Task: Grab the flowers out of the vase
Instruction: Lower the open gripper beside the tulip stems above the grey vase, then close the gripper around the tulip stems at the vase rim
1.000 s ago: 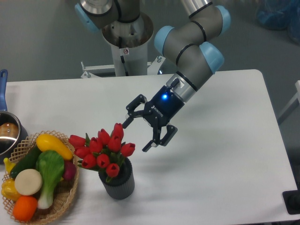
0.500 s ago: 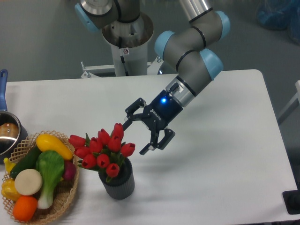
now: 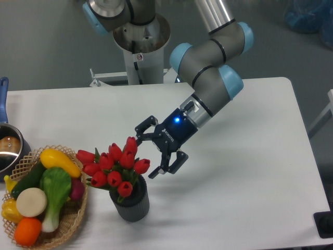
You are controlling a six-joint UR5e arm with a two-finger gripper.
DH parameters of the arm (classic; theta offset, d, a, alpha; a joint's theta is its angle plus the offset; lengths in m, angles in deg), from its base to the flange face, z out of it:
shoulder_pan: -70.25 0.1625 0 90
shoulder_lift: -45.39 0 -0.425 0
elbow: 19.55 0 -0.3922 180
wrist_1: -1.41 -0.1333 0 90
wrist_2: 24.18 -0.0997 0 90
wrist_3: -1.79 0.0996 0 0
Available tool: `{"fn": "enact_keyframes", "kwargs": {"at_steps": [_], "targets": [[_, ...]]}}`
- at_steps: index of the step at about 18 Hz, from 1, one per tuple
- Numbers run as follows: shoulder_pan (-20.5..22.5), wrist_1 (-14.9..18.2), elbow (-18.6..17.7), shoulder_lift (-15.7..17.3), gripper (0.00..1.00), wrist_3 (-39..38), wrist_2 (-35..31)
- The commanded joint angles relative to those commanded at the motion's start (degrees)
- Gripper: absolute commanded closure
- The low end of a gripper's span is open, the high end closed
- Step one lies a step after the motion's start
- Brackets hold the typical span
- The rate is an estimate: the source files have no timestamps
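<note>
White table [image 3: 250, 172], vase [image 3: 131, 204], basket [image 3: 73, 221], pot [image 3: 9, 148]

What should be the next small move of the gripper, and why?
Probably ease a little further toward the flowers. The gripper is open just right of the buds, its fingers not yet around them, and the bunch still stands in the vase.

Flowers [image 3: 113, 165] in vase [image 3: 130, 202] on desk [image 3: 250, 177]; basket [image 3: 73, 221] just left; pot [image 3: 9, 148] behind basket; end effector [image 3: 144, 154] right of blooms.

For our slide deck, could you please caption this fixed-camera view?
Open gripper beside the red flowers standing in the vase.
</note>
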Motion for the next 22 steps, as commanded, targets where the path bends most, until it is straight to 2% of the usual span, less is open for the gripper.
{"fn": "enact_keyframes", "kwargs": {"at_steps": [16,22], "targets": [[-3.07,-0.35,3.87,-2.99,0.0,-0.18,0.09],[-3.69,-0.35,3.78,-3.08,0.0,-0.18,0.09]]}}
